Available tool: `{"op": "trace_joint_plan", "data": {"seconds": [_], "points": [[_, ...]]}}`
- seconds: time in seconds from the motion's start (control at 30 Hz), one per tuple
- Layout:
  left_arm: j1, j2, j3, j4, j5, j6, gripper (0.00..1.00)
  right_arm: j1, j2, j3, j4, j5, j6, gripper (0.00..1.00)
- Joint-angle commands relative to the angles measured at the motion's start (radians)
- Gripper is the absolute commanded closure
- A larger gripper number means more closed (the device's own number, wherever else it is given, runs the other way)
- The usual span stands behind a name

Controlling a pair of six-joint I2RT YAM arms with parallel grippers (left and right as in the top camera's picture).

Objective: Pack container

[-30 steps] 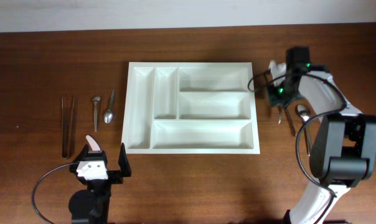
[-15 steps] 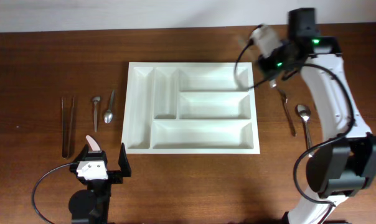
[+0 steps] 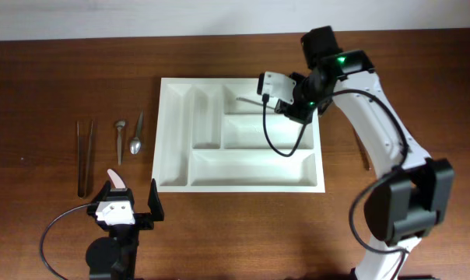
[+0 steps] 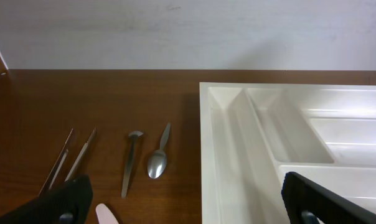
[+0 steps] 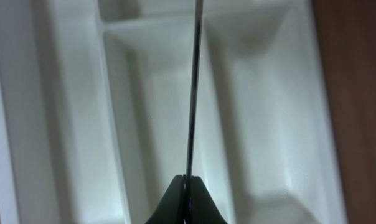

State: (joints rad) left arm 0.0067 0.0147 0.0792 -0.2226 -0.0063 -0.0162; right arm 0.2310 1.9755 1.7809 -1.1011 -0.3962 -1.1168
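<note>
The container (image 3: pixel 163 155) is a large white cutlery tray in the middle of the table, and all its compartments look bare. It also shows in the left wrist view (image 4: pixel 208 130) and fills the right wrist view (image 5: pixel 113 118). My right gripper (image 3: pixel 272 95) hangs over the tray's top right long compartment, shut on a thin metal piece of cutlery (image 3: pixel 250 99) seen edge-on (image 5: pixel 192 93) between the closed fingers (image 5: pixel 187 186). My left gripper (image 3: pixel 131 204) is open and empty at the front left, short of the tray (image 4: pixel 188 214).
Left of the tray lie a small spoon (image 3: pixel 137 138) (image 4: pixel 158 160), another small metal utensil (image 3: pixel 120 138) (image 4: pixel 131 163) and a pair of metal tongs (image 3: pixel 83 155) (image 4: pixel 66 160). Right of the tray a metal utensil (image 3: pixel 365 160) peeks out beside the right arm.
My right gripper has lifted from the cutlery at the tray's right side and swung left over the tray, carrying the thin metal piece. The left arm has not moved.
</note>
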Motion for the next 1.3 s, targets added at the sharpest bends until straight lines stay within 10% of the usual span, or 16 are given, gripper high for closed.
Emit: {"op": "trace_joint_plan", "data": {"seconds": [0.0, 0.4, 0.53, 0.67, 0.87, 1.27], "points": [[-0.004, -0.009, -0.011, 0.003, 0.011, 0.002, 0.01, 0.012, 0.065, -0.015, -0.011, 0.008, -0.032, 0.96], [-0.004, -0.009, -0.011, 0.003, 0.011, 0.002, 0.01, 0.026, 0.174, -0.016, -0.026, 0.008, -0.027, 0.96], [-0.004, -0.009, -0.011, 0.003, 0.011, 0.002, 0.01, 0.024, 0.171, -0.013, -0.025, 0.008, 0.032, 0.54], [-0.004, -0.009, -0.011, 0.003, 0.01, 0.002, 0.01, -0.019, 0.142, 0.057, -0.029, 0.01, 0.248, 0.46], [-0.004, -0.009, -0.011, 0.003, 0.011, 0.002, 0.01, -0.158, 0.077, 0.212, -0.129, 0.126, 0.618, 0.43], [-0.004, -0.009, -0.011, 0.003, 0.011, 0.002, 0.01, -0.452, 0.062, 0.168, -0.189, 0.191, 0.709, 0.44]]}}
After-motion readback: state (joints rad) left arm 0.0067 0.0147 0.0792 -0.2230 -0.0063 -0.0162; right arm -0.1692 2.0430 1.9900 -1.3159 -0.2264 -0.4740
